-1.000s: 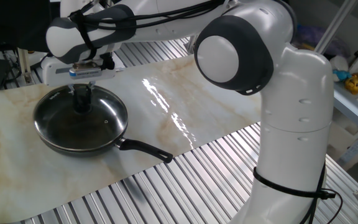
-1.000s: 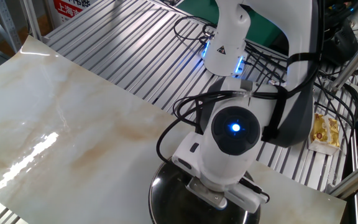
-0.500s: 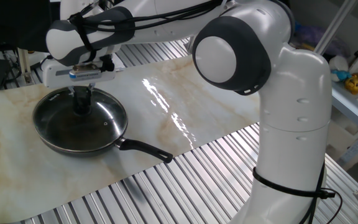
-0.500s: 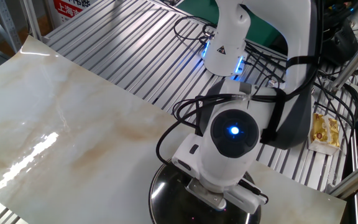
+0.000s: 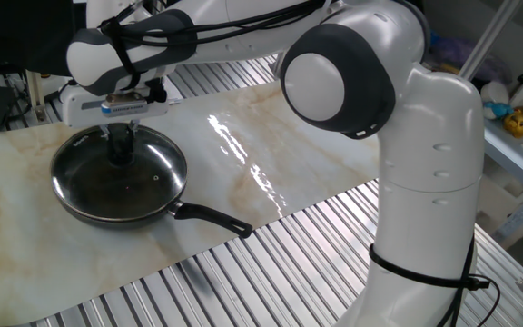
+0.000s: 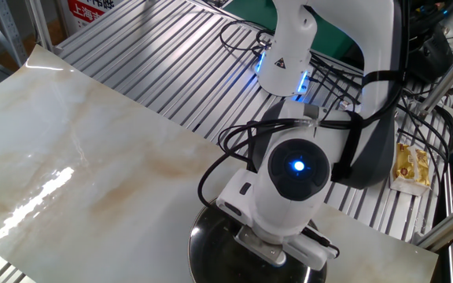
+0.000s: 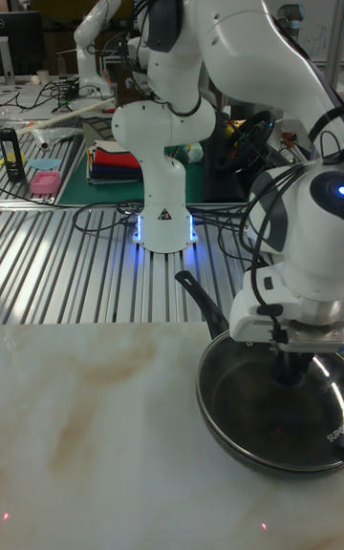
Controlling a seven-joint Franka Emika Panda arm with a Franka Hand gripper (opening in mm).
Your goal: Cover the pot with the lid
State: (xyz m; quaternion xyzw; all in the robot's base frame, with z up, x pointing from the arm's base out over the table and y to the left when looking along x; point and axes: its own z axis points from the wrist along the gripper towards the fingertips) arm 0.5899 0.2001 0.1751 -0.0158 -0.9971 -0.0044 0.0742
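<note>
End effector: pointing straight down, fingers closed around the black knob at the centre of the lid. Seen too in the tall fixed view.
Lid: clear glass with a thin metal rim, sitting level over the pot and about as wide as it; whether the rim rests fully on the pot I cannot tell.
Pot: shallow dark frying pan, on the counter near its left end in one fixed view; at the lower right in the tall fixed view.
Handle: long and black, reaching out toward the counter's edge and the grooved metal beyond.
Counter: pale marble-look slab with tan veining and a bright glare streak, lying on a ribbed metal table.
Arm: white with a big grey joint cap, reaching over the counter; a blue light glows on the wrist in the other fixed view, which hides most of the pot.
</note>
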